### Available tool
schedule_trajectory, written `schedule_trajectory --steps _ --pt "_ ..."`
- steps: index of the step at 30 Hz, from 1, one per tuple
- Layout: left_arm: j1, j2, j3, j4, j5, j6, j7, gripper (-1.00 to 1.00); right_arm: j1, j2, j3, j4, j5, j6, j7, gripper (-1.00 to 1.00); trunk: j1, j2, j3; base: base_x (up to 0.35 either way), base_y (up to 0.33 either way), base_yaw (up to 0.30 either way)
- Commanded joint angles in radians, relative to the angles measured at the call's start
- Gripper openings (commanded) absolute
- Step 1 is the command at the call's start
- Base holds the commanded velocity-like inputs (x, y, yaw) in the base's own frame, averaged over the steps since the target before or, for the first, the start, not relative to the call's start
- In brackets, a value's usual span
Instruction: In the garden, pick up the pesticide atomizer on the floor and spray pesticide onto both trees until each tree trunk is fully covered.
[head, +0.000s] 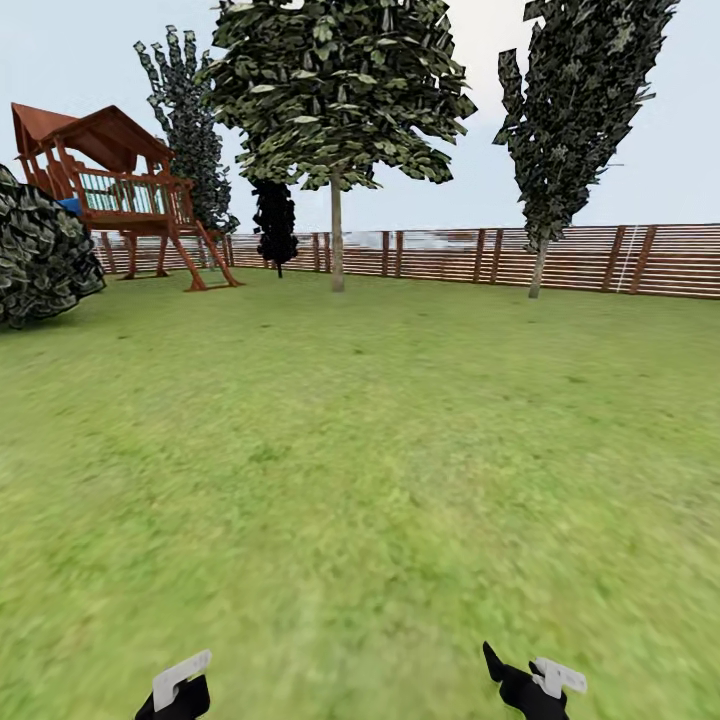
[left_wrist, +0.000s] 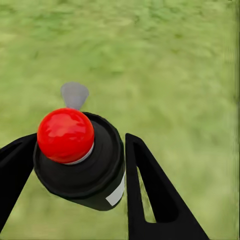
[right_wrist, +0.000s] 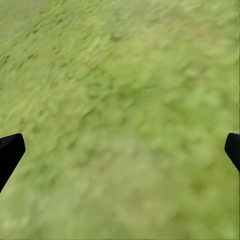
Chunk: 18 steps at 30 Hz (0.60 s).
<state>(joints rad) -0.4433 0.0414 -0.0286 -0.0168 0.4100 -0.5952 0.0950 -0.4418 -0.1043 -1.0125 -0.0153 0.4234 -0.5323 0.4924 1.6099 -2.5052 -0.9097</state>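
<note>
Gripping pesticide atomizer, left gripper

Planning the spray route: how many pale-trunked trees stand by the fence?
2: one tree near the middle of the fence, another tree further right. Others may be hidden beyond the frame.

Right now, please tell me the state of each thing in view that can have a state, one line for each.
pesticide atomizer: held between the left gripper's fingers, red top showing, off the grass.
left gripper: shut on the pesticide atomizer.
right gripper: open, nothing between its fingers, over grass.
tree with pale bare trunk: upright by the fence, far ahead; too far to tell any spray.
tree on the right: upright by the fence.
playset: standing, unoccupied.
</note>
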Motion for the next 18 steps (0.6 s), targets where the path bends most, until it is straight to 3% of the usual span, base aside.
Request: schedule_trajectory --steps 1,18 --pt "0.000 0.000 -0.001 0.000 0.000 0.000 0.000 -1.00 0.000 0.000 0.000 0.000 0.000 0.000 0.000 1.00 0.000 0.000 0.000 0.307 -0.144 0.000" --pt "0.000 0.000 -0.001 0.000 0.000 0.000 0.000 -1.00 0.000 0.000 0.000 0.000 0.000 0.000 0.000 1.00 0.000 0.000 0.000 0.307 -0.144 0.000"
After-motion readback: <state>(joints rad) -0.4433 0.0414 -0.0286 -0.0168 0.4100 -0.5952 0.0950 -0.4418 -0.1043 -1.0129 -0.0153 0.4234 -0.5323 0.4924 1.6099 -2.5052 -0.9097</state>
